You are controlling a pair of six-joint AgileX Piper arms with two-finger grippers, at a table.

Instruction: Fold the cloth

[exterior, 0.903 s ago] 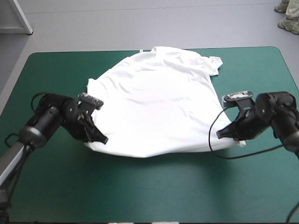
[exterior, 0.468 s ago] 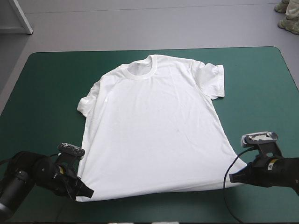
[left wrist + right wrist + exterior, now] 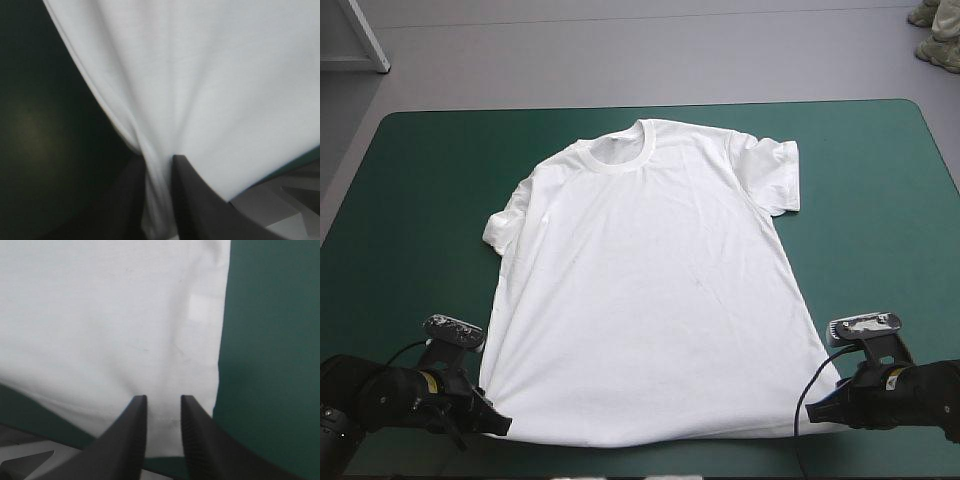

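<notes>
Across the middle of the teal-green table [image 3: 880, 180], seeing the white T-shirt [image 3: 650, 280] lying spread out flat, with the collar [image 3: 617, 152] pointing to 12 o'clock and the hem [image 3: 650, 437] running along the near edge at 6 o'clock.

Down at the 7 o'clock corner of that hem, catching the left end effector [image 3: 504, 425] pinching the cloth. Looking along its black fingers [image 3: 192, 195], finding them almost pressed together on a bunched strip of white fabric, with wrinkles fanning out ahead.

Over at the 5 o'clock corner, spotting the right end effector [image 3: 814, 410] doing pretty much the same thing. Finding it all but closed on the hem right next to the side edge, and the fabric lying a lot smoother there.

Also noticing the 9 o'clock sleeve [image 3: 505, 225] curling a little at its edge, and the 2 o'clock sleeve [image 3: 775, 170] lying flat with a few creases.

Not managing to tell whether the two pinched corners are touching the table or hanging just off it.
</notes>
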